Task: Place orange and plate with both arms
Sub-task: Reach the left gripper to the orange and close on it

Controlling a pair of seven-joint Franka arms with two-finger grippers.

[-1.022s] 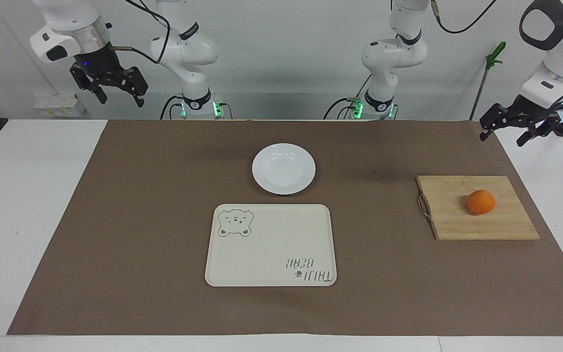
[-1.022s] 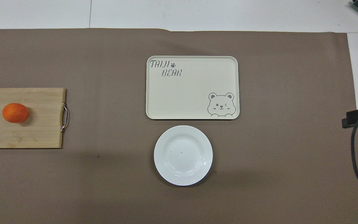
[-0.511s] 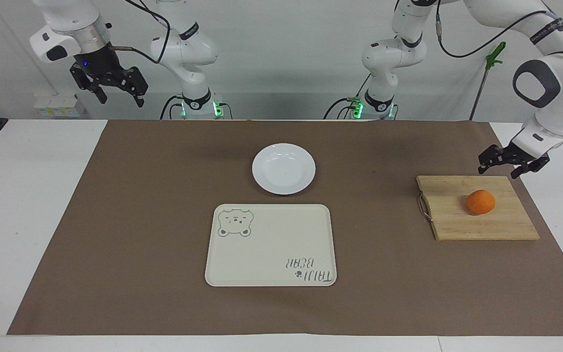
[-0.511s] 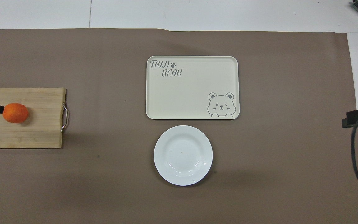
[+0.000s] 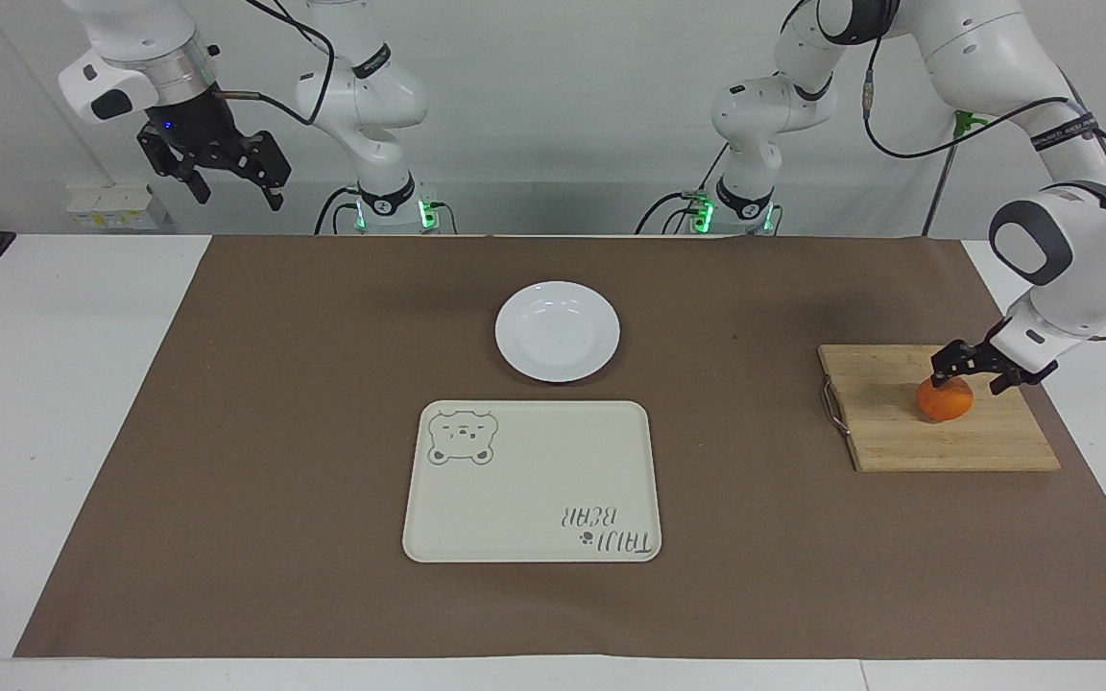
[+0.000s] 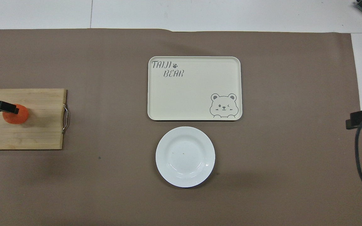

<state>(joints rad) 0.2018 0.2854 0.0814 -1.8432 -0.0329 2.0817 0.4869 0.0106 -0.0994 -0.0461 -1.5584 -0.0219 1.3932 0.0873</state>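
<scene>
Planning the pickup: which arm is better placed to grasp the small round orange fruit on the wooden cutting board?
Left. The left gripper hangs open just over the small round orange fruit on the wooden cutting board; the right gripper waits high at the table's other end.

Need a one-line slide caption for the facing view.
Open left gripper straddles the orange on the cutting board; plate and tray untouched, right gripper waits raised.
</scene>
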